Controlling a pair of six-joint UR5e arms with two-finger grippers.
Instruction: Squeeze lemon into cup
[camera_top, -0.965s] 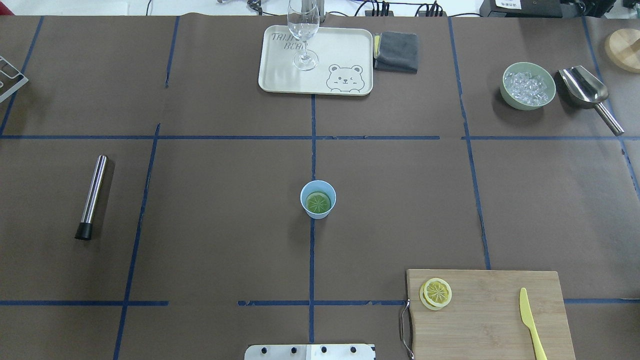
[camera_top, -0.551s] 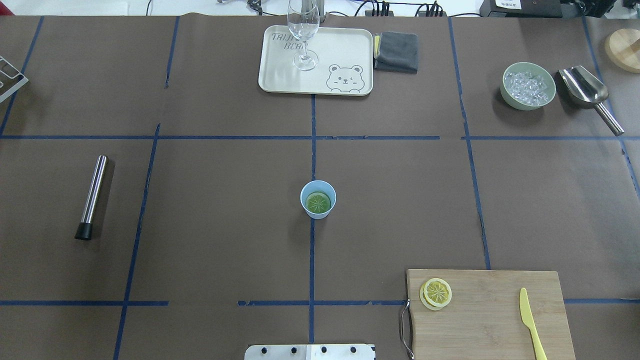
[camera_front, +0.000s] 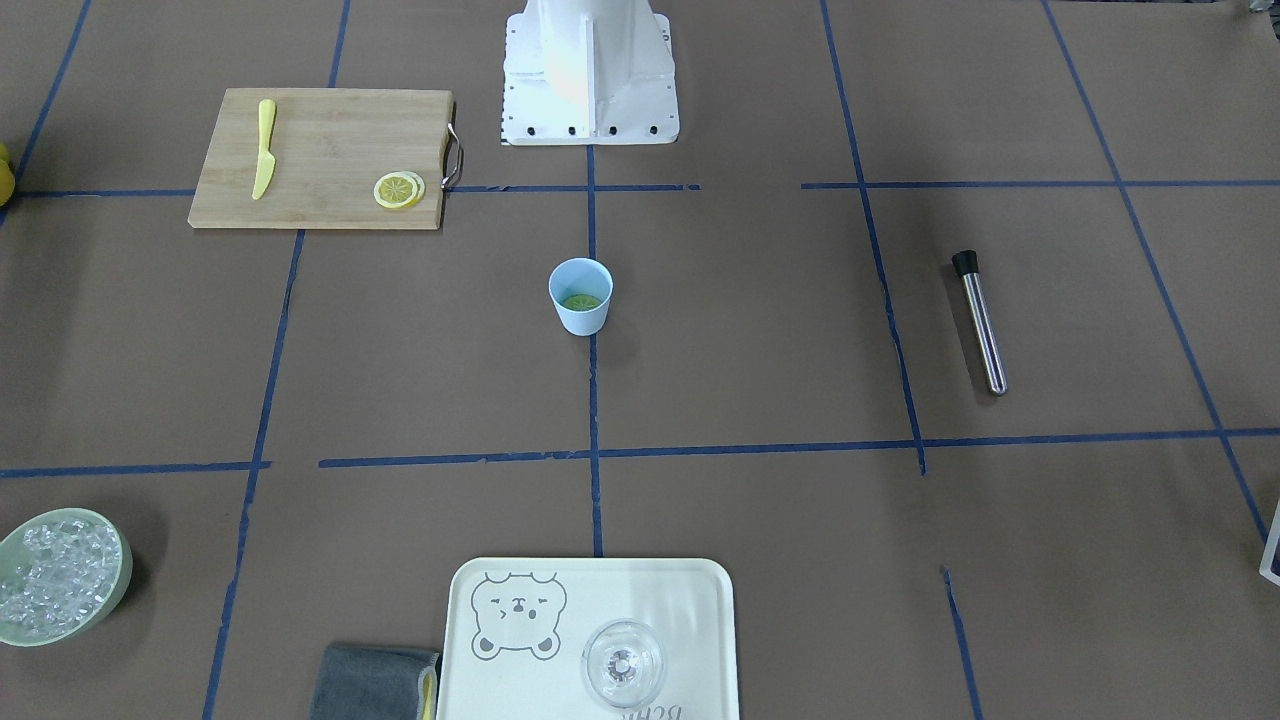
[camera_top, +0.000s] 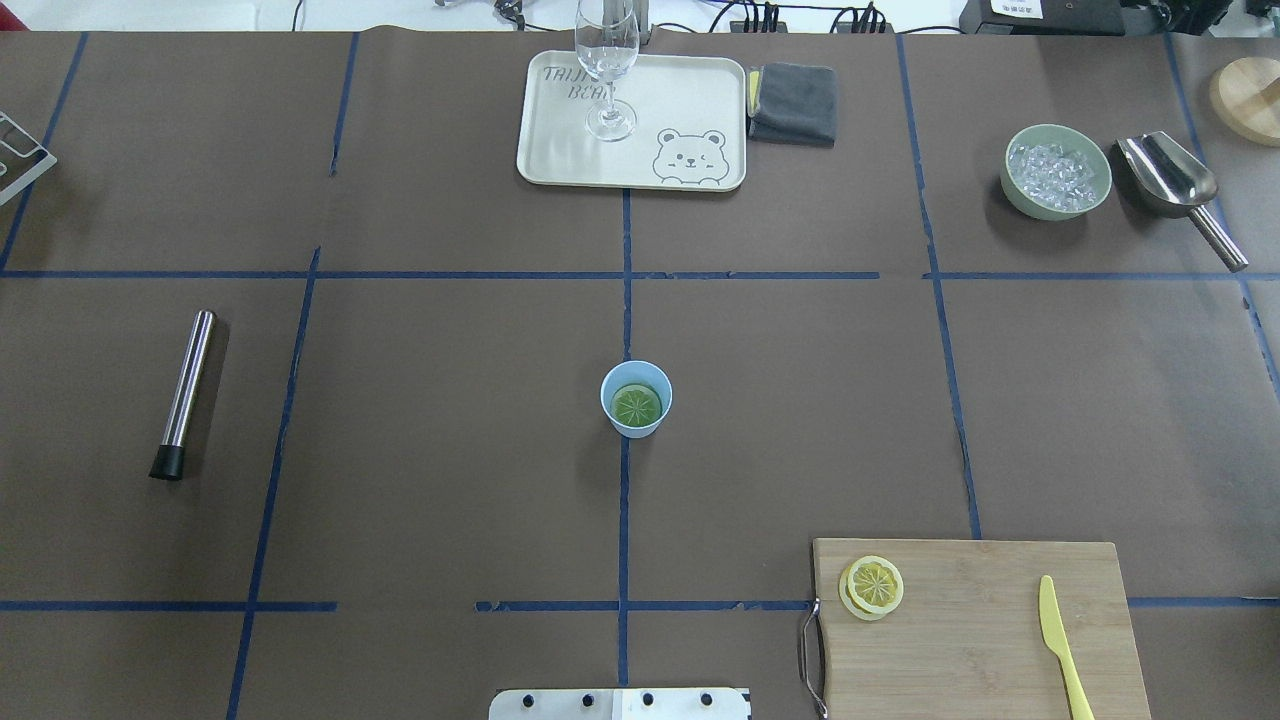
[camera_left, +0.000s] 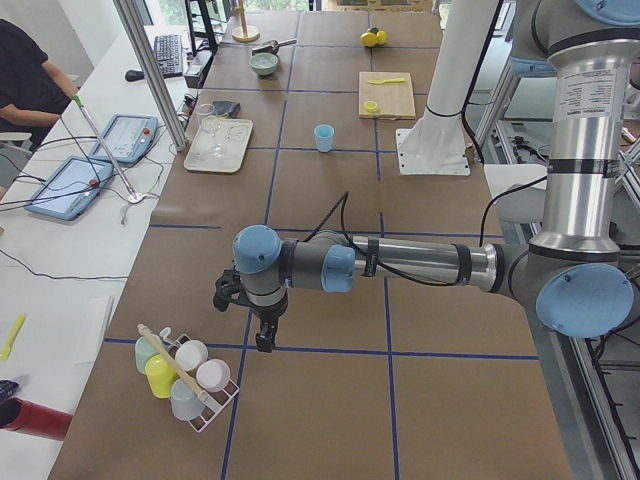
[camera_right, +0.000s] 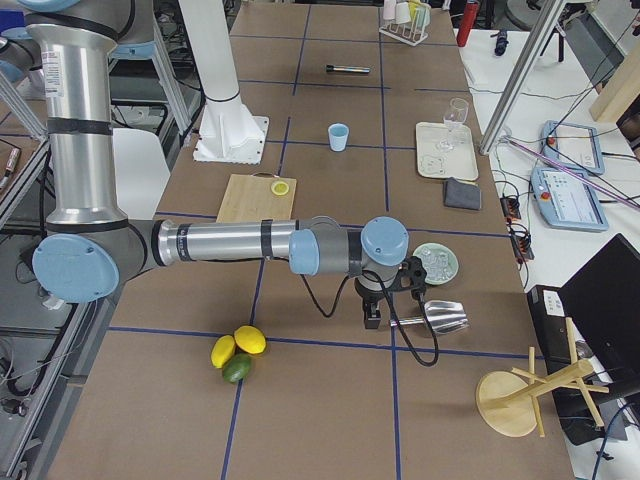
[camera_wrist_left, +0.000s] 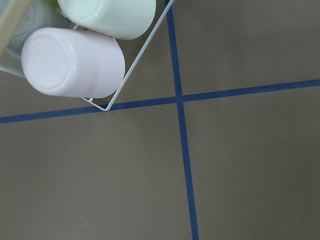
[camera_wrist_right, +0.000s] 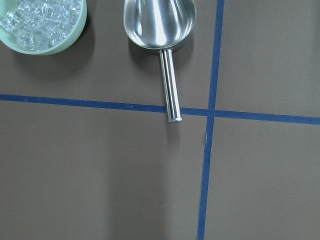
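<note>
The pale-blue cup (camera_top: 607, 396) stands upright at the table's middle, also in the front view (camera_front: 580, 318). A greenish round slice (camera_top: 637, 405) with spokes lies flat in its bottom. Two overlapping yellow lemon slices (camera_top: 874, 585) lie on the wooden cutting board's (camera_top: 980, 640) far left corner. My left gripper (camera_left: 262, 338) hangs far off at the table's left end beside a cup rack. My right gripper (camera_right: 372, 318) hangs at the right end beside the steel scoop. Both show only in the side views, so I cannot tell whether they are open or shut.
A yellow plastic knife (camera_top: 1060, 640) lies on the board. A tray (camera_top: 690, 110) with a clear glass (camera_top: 608, 60), a grey cloth (camera_top: 793, 102), an ice bowl (camera_top: 1022, 197), a scoop (camera_top: 1175, 180) and a steel rod (camera_top: 185, 392) lie around. Whole citrus fruits (camera_right: 237, 352) lie near the right arm.
</note>
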